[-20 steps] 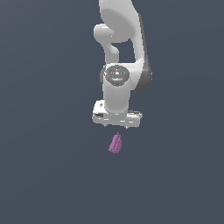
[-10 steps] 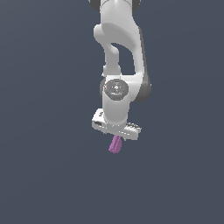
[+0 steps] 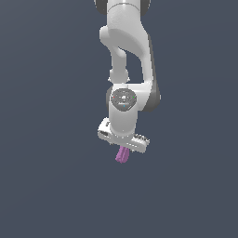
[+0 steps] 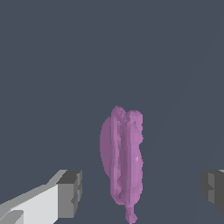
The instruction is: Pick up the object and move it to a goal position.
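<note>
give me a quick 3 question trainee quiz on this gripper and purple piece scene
1. True or false: in the wrist view, the gripper fingers are clamped on the purple object.
2. The object's colour: A green, B purple-pink, C yellow?
3. In the exterior view, the object sits directly ____ the gripper.

Key: 1 false, a gap shows on both sides of it. 2 B. 3 below.
</note>
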Controlling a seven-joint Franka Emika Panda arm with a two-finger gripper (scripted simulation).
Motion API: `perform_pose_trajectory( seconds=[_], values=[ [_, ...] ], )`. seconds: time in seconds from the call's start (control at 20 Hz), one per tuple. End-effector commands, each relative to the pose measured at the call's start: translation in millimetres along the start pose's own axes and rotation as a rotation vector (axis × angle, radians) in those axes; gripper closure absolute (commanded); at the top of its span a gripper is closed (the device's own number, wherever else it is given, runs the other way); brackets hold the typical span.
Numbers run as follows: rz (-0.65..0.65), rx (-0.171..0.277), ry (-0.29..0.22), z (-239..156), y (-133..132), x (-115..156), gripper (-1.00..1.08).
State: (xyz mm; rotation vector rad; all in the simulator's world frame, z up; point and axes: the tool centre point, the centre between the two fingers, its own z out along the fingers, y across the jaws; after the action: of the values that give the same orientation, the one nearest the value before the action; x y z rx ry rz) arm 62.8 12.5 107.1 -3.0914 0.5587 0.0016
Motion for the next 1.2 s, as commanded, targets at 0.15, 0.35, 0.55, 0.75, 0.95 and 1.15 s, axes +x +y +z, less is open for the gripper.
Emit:
perform_pose_trajectory(
  seconds=[0.15,0.35,0.55,0.75,0.95,1.15],
  values=[
    [0.001,0.0,0.0,14.1,0.2,-0.1,-0.92],
    [0.003,0.0,0.001,36.5,0.2,-0.6,-0.92],
    [0.005,0.0,0.001,49.0,0.4,-0.3,-0.92],
    [0.005,0.0,0.001,49.8,-0.1,0.9,-0.92],
    [0.005,0.0,0.001,49.8,-0.1,0.9,1.08],
    [0.005,0.0,0.001,49.8,-0.1,0.9,1.08]
  ],
)
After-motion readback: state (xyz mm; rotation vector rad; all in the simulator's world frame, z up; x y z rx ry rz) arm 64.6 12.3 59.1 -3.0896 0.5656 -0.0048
